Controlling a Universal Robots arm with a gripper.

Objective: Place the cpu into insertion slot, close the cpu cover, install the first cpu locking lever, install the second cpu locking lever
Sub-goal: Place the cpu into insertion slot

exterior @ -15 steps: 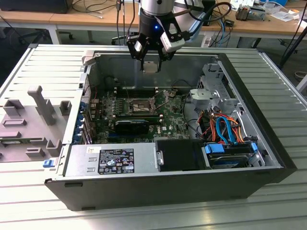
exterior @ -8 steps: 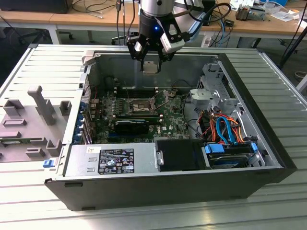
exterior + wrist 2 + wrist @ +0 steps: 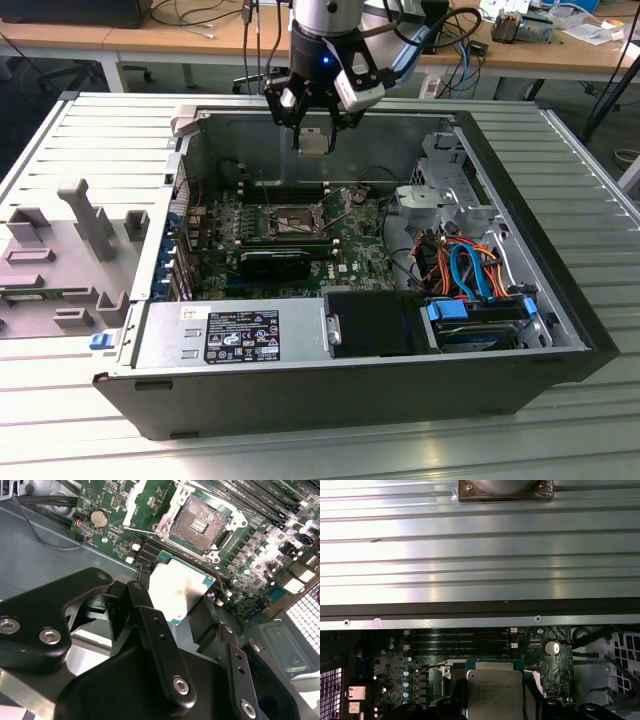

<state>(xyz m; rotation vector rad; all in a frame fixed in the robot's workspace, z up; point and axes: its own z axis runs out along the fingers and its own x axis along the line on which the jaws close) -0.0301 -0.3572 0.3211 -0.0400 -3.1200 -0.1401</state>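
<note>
The gripper has its fingers clamped on the chip; the bare socket lies beyond the fingertips, apart from the chip, in the green board.

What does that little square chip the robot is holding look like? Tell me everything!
The chip is a small flat square with a dull silvery metal top, faint print on it and a thin green edge. The gripper pinches it by two opposite sides, metal side up, in the air above the green board. It isn't in the socket, which sits open and empty.
</note>
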